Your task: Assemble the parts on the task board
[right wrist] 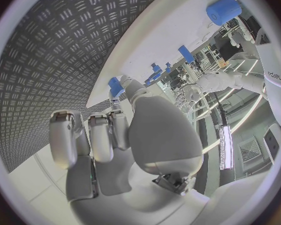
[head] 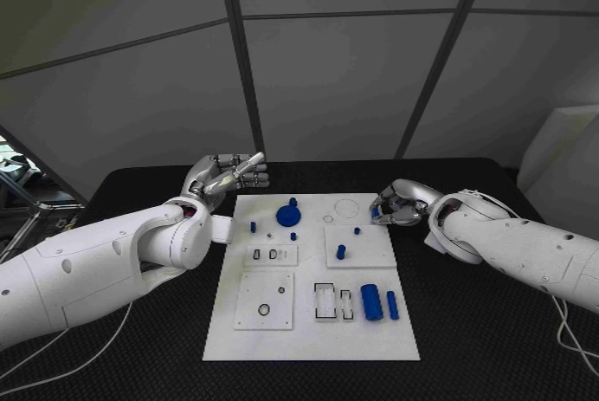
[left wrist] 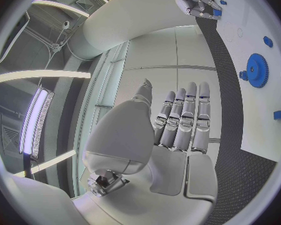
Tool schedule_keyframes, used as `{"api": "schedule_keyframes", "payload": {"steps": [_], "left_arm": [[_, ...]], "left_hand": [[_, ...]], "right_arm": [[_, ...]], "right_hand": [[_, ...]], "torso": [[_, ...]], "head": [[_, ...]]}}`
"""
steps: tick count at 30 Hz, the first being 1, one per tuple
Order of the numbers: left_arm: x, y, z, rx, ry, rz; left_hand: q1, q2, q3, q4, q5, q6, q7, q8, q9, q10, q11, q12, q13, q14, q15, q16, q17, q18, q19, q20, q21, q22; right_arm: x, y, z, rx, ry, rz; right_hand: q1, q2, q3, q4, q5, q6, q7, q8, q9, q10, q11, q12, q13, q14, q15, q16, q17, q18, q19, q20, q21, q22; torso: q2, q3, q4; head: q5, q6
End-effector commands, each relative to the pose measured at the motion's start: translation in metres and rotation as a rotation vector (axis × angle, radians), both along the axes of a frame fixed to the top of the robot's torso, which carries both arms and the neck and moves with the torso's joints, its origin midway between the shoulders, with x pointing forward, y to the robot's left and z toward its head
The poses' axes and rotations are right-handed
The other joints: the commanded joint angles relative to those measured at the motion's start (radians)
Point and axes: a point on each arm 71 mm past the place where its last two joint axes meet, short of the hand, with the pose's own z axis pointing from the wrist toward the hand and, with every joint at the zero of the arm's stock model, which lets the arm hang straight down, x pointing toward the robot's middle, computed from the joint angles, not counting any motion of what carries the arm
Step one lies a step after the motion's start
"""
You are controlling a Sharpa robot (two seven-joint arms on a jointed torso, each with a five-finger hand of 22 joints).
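**Small blue part pinched at the board's far right edge**

Right robot hand (head: pixel 397 206) pinches a small blue part (right wrist: pixel 116 86) over the far right edge of the task board (head: pixel 312 340). Left robot hand (head: pixel 228 174) is released, fingers straight, off the far left corner. Parts look light, rigid, smooth, likely slippery; grip the cylinder (head: pixel 370 301) by its sides. The pinched part's shape is mostly hidden by fingers.

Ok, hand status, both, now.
Left hand: open, fingers straight, holding nothing, raised beside the task board.
Right hand: pinching a small blue part at the board's far right edge.
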Motion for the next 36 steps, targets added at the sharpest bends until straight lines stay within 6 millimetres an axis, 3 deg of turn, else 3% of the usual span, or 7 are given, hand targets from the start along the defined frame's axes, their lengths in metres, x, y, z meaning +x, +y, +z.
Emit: {"api": "schedule_keyframes", "payload": {"steps": [1, 7, 19, 24, 29, 36], "left_arm": [[0.0, -0.002, 0.001, -0.002, -0.008, -0.012], [0.0, -0.001, 0.001, -0.002, -0.007, -0.012], [0.0, 0.0, 0.001, -0.001, -0.006, -0.01], [0.0, 0.0, 0.001, 0.0, -0.005, -0.01], [0.0, 0.0, 0.001, 0.0, -0.005, -0.01], [0.0, 0.001, 0.001, 0.001, -0.005, -0.008]], "left_hand": [[0.008, 0.005, 0.001, -0.008, -0.001, 0.001, 0.003, -0.004, -0.001, -0.002, 0.006, -0.004, -0.001, 0.002, 0.002, -0.005, 0.001, 0.003, -0.007, 0.003, 0.005, 0.0], [0.008, 0.005, 0.001, -0.008, -0.001, 0.001, 0.003, -0.004, -0.001, -0.002, 0.006, -0.004, -0.001, 0.002, 0.002, -0.005, 0.001, 0.003, -0.007, 0.003, 0.005, 0.0], [0.008, 0.005, 0.001, -0.008, -0.001, 0.001, 0.003, -0.004, -0.001, -0.002, 0.006, -0.004, -0.001, 0.002, 0.002, -0.005, 0.001, 0.003, -0.007, 0.003, 0.005, 0.0], [0.01, 0.007, 0.002, -0.01, -0.001, 0.002, 0.003, -0.005, -0.001, -0.002, 0.007, -0.005, -0.001, 0.003, 0.002, -0.006, 0.002, 0.003, -0.008, 0.003, 0.006, 0.001], [0.01, 0.007, 0.002, -0.01, -0.001, 0.002, 0.003, -0.005, -0.001, -0.002, 0.007, -0.005, -0.001, 0.003, 0.002, -0.006, 0.002, 0.003, -0.008, 0.003, 0.006, 0.001], [0.01, 0.007, 0.002, -0.01, -0.001, 0.002, 0.003, -0.005, -0.001, -0.002, 0.007, -0.005, -0.001, 0.003, 0.002, -0.006, 0.002, 0.003, -0.008, 0.003, 0.006, 0.001]], "right_arm": [[0.001, -0.001, 0.001, -0.005, -0.011, -0.011], [0.002, -0.003, 0.001, -0.007, -0.011, -0.022], [0.002, -0.002, 0.001, -0.007, -0.015, -0.03], [0.002, -0.002, 0.003, 0.001, -0.037, -0.034], [0.0, 0.001, 0.006, 0.015, -0.067, -0.031], [-0.009, 0.009, 0.014, 0.039, -0.091, -0.013]], "right_hand": [[0.001, 0.014, 0.009, 0.001, 0.005, 0.014, -0.003, 0.006, 0.001, 0.008, -0.002, 0.005, 0.137, 0.096, -0.01, 0.002, 0.219, 0.002, 0.021, -0.007, 0.004, 0.163], [0.003, 0.022, 0.017, -0.001, 0.007, 0.039, -0.013, 0.016, 0.004, 0.011, -0.01, 0.008, 0.14, 0.096, -0.016, 0.003, 0.22, 0.001, 0.025, -0.011, 0.007, 0.168], [0.004, 0.021, 0.018, -0.002, 0.007, 0.041, -0.014, 0.016, 0.003, 0.011, -0.012, 0.008, 0.14, 0.097, -0.017, 0.003, 0.222, 0.0, 0.027, -0.012, 0.008, 0.171], [0.013, 0.039, 0.033, -0.006, 0.009, 0.062, -0.023, 0.025, 0.005, 0.014, -0.019, 0.011, 0.143, 0.097, -0.024, 0.005, 0.225, -0.002, 0.034, -0.018, 0.012, 0.18], [0.025, 0.064, 0.059, -0.013, -0.029, 0.089, -0.036, 0.038, 0.009, 0.018, -0.031, 0.014, 0.147, 0.099, -0.034, 0.007, 0.231, -0.004, 0.042, -0.027, 0.016, 0.189], [0.029, 0.073, 0.07, -0.017, -0.033, 0.094, -0.039, 0.04, 0.01, 0.018, -0.034, 0.012, 0.145, 0.1, -0.037, 0.009, 0.236, -0.004, 0.042, -0.031, 0.016, 0.189]], "torso": [[0.0, 0.0004, -0.0005], [0.0, 0.0, -0.0004], [0.0, 0.0002, -0.0006], [0.0, 0.0008, -0.0011], [0.0, 0.0015, -0.0007], [-0.002, 0.0002, -0.002]], "head": [[0.001, 0.0], [0.005, 0.0], [0.004, -0.005], [0.005, -0.006], [0.004, -0.006], [0.003, -0.007]]}}
